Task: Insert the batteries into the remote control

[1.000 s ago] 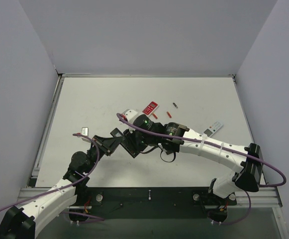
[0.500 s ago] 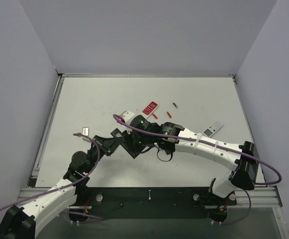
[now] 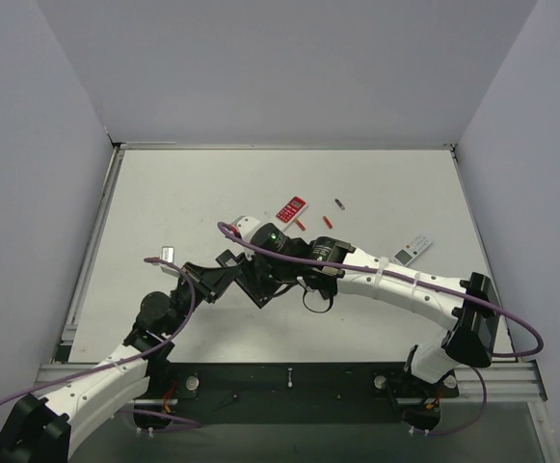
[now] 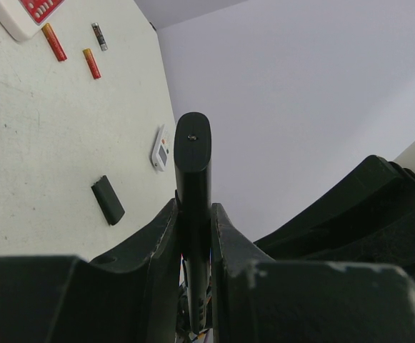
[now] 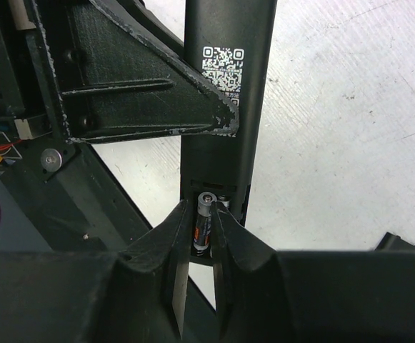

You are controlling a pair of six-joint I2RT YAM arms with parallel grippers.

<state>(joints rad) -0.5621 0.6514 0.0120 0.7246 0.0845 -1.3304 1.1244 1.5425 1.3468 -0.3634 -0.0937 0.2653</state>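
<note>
A: Top external view: both arms meet over the middle of the table (image 3: 183, 193). Who has the remote control (image 4: 193, 153)?
B: The left gripper (image 4: 193, 214). It is closed tight on the front and back and holds it off the table.
A: And the right gripper (image 5: 203, 209)?
B: Nearly closed, it pinches one battery (image 5: 204, 230) at the remote control's open compartment. Whether it is seated, I cannot tell.
A: Others?
B: Three loose batteries (image 4: 53, 41) lie well beyond the remote control.

Plain pale walls (image 3: 289, 68) enclose a white table (image 3: 193, 193) on three sides.
</note>
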